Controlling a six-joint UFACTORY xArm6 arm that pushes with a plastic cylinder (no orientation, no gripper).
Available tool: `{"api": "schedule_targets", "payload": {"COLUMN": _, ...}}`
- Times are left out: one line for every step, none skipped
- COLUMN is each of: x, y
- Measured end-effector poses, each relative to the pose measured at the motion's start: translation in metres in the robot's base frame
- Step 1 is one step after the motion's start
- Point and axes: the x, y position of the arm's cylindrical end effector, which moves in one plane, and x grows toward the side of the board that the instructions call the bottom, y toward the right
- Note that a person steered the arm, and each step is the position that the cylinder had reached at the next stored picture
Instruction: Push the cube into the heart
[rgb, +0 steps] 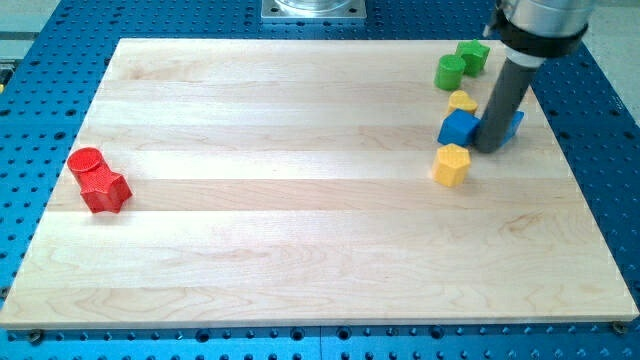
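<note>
My tip (488, 148) rests on the pale wooden board (300, 200), a bare rod without jaws, touching the blue cube (458, 127) at its three o'clock. The yellow heart-shaped block (462, 101) touches the cube's twelve o'clock.

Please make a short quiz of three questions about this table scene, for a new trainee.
1. True or false: my tip is beside the red blocks.
2. The blue cube touches my tip on the tip's: A) view's left, B) view's right.
3. What colour are the two blocks nearest the board's top right corner?

Key: 1 false; 2 A; 3 green.
</note>
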Motion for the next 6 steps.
{"api": "schedule_targets", "payload": {"x": 0.011, "y": -0.029}}
{"api": "schedule_targets", "payload": {"x": 0.034, "y": -0.052}}
{"api": "schedule_targets", "payload": {"x": 0.029, "y": -0.096}}
{"api": "schedule_targets", "payload": {"x": 0.016, "y": -0.094}}
{"api": "schedule_targets", "payload": {"x": -0.003, "y": -0.046}}
{"api": "schedule_targets", "payload": {"x": -0.034, "y": -0.028}}
